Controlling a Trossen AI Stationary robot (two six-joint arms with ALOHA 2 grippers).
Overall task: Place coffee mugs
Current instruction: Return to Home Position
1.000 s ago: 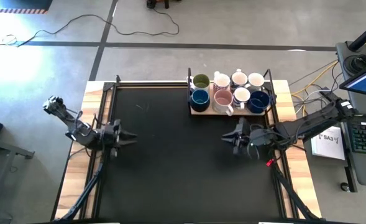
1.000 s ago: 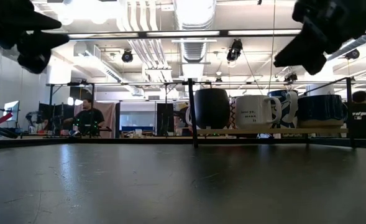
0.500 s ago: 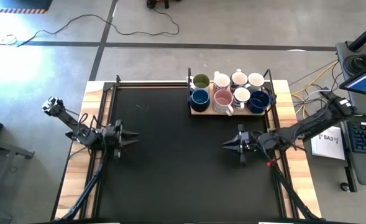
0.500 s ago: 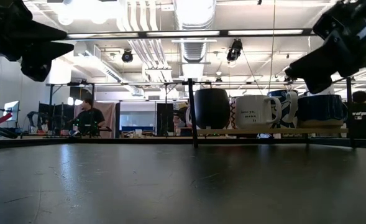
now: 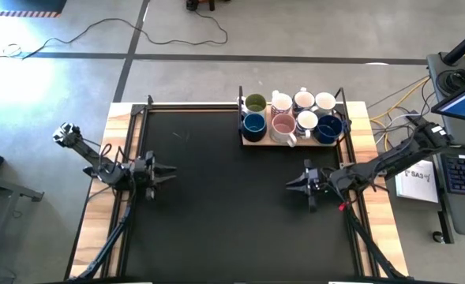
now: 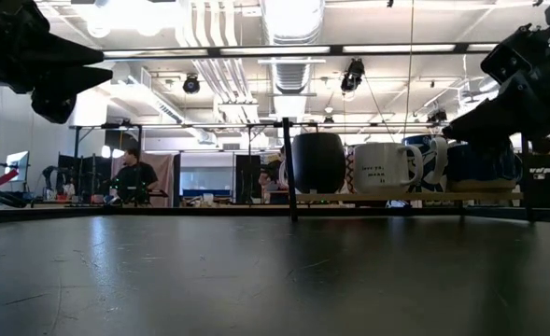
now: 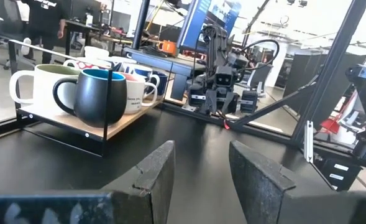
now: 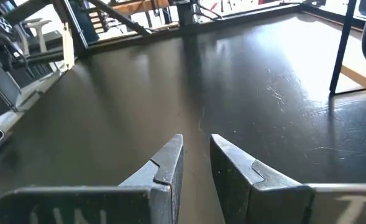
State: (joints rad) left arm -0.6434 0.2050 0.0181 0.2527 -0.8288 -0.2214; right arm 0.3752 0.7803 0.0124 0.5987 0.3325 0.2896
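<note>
- Right gripper [image 5: 292,184]: hovers over the black table mat [image 5: 216,229], near the mug rack [image 5: 248,142], just in front of the rack's right half. Tips point toward the left arm.
- Right fingers [image 8: 167,165]: only narrowly apart, a slim gap between them, nothing in it. Bare mat lies under them.
- Left gripper [image 5: 167,171]: well apart from the rack, off its left end and farther forward than it. Tips point toward the right arm.
- Left fingers [image 7: 155,174]: parted wider than the right pair and holding nothing. The left wrist view looks through the gap to bare mat and the right arm beyond it.
- Low view: the left gripper [image 6: 97,70] and the right gripper [image 6: 461,129] both hang clear above the mat, touching nothing.
- Coffee mugs [image 5: 291,114]: all eight stand upright on the rack, packed in two rows, none on the mat.
- Back row, from the rack's left end: green-inside mug [image 5: 255,103], then three white ones.
- Front row, from the same end: dark blue mug [image 5: 253,124], pink mug [image 5: 283,125], a white one, dark blue mug at the right end [image 5: 328,128].
- Rack: wooden base in a dark post frame, sitting at the mat's back edge.
- Beyond the rack: a person [image 6: 131,175] at a desk, far back in the room.
</note>
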